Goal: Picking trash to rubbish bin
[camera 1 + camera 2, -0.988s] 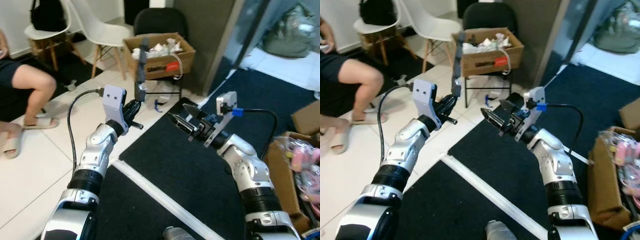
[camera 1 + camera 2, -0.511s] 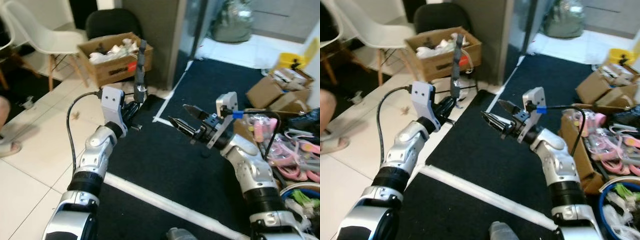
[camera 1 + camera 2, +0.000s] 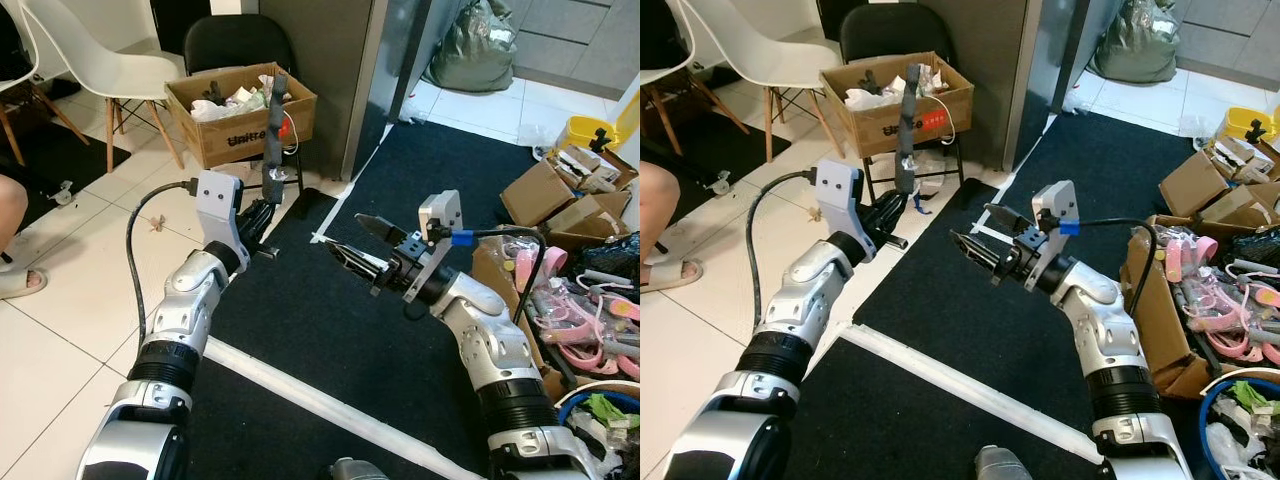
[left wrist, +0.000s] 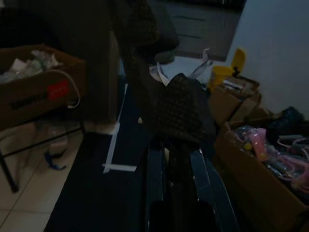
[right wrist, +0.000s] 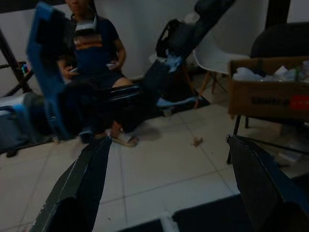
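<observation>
Dark strip (image 3: 271,130) pinched upright between left gripper (image 3: 262,205) fingers (image 4: 155,183)

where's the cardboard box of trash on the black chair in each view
Left eye view: cardboard box, upper left, behind the left gripper.
Right eye view: upper left.
Left wrist view: along one edge.
Right wrist view: beside one finger.
Shared landmark: its red label.

cardboard box (image 3: 240,120) on chair (image 3: 235,45) | mat (image 3: 400,260) right of tiles (image 3: 70,290)

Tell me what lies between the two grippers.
In the left eye view, black carpet with a white tape line shows between the left gripper, shut on a dark strip, and the open right gripper.
</observation>
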Controlling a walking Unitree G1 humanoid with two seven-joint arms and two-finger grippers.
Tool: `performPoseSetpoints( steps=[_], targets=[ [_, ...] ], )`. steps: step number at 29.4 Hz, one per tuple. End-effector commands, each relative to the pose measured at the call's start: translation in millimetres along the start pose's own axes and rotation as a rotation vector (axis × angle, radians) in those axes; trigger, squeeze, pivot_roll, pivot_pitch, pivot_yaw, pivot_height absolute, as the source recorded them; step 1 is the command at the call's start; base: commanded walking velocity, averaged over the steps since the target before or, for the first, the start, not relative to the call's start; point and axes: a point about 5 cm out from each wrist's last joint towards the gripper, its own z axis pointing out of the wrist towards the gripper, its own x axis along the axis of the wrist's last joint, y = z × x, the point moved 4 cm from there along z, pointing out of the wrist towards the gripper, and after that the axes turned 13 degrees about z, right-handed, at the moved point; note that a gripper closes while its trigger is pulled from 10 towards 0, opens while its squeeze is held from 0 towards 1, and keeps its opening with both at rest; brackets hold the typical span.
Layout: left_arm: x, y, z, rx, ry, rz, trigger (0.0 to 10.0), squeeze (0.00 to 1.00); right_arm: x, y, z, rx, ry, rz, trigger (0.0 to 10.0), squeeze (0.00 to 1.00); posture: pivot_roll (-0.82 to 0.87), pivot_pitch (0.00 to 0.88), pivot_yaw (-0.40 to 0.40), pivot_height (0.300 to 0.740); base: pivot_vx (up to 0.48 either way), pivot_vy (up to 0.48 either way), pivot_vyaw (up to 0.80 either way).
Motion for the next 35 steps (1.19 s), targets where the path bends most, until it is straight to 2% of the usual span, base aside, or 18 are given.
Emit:
performPoseSetpoints(
  steps=[1, 21, 35],
  targets=[
    [-1.1, -3.5, -2.0, 0.01, -0.003, -0.005, 10.0, 0.0, -1.7, -2.4, 2.3, 0.005, 0.003, 0.002, 10.0, 0.0, -0.03, 0.0, 0.004, 0.74, 0.292, 0.255, 0.0],
    [-1.8, -2.9, -2.1, 0.0, -0.005, -0.004, 10.0, 0.0, -1.3, -1.2, 2.4, -0.015, 0.013, -0.007, 10.0, 0.0, -0.03, 0.0, 0.003, 0.74, 0.288, 0.256, 0.0],
    [-1.3, -3.5, -3.3, 0.009, 0.002, 0.002, 10.0, 0.0, -2.4, -0.5, 2.0, -0.024, 0.012, -0.01, 10.0, 0.0, -0.03, 0.0, 0.003, 0.74, 0.0, 0.0, 0.0]
  ],
)
